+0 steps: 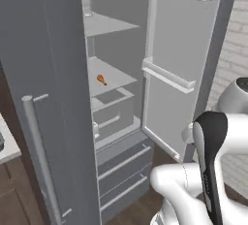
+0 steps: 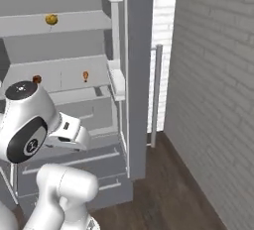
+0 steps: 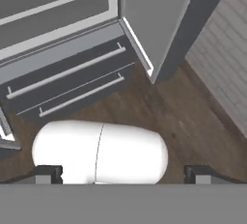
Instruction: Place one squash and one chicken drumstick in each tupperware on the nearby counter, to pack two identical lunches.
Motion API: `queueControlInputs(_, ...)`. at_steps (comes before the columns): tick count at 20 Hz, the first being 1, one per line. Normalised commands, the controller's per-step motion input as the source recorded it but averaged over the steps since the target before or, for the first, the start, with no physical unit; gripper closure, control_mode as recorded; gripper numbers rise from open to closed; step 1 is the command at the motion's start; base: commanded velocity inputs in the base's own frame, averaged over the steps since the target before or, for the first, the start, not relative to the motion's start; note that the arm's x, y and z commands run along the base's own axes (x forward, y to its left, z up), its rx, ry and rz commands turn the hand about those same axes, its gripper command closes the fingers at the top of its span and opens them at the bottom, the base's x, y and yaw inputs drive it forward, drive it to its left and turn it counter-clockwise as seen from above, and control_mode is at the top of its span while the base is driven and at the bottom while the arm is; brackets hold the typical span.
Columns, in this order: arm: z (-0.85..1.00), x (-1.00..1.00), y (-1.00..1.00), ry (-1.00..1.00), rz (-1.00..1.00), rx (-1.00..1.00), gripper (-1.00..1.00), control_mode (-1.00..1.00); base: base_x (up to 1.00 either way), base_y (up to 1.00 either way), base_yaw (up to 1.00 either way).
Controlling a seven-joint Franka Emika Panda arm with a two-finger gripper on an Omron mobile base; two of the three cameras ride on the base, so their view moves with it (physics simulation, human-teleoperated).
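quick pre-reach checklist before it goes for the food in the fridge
1. Fridge door open: ok, it is swung wide, shelves exposed.
2. Drumstick located: ok, on the middle shelf; a small round brown item lies further along it.
3. Squash located: ok, on the shelf above; a second squash: cannot tell.
4. Gripper empty and open: ok, fingers spread wide, nothing between them.
5. Gripper aimed at shelf: not ok, it points down at the floor and the drawers.
6. Tupperware ready: cannot tell.
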Motion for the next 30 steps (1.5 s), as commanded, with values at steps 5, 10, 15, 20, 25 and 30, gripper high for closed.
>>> queueControlInputs(5,0.00,0.00,0.00,0.00,0.00,0.00,-1.00,1.00,0.56,-0.34,0.53)
queueControlInputs(10,0.00,0.00,0.00,0.00,0.00,0.00,-1.00,1.00,-0.82,0.30,0.28)
queueControlInputs(15,0.00,0.00,0.00,0.00,0.00,0.00,-1.00,1.00,-0.46,0.12,0.02)
queueControlInputs(20,0.00,0.00,0.00,0.00,0.00,0.00,-1.00,1.00,0.25,0.00,0.06)
queueControlInputs(25,0.00,0.00,0.00,0.00,0.00,0.00,-1.00,1.00,0.65,0.04,0.17)
queueControlInputs(30,0.00,0.00,0.00,0.00,0.00,0.00,-1.00,1.00,0.78,0.00,0.18)
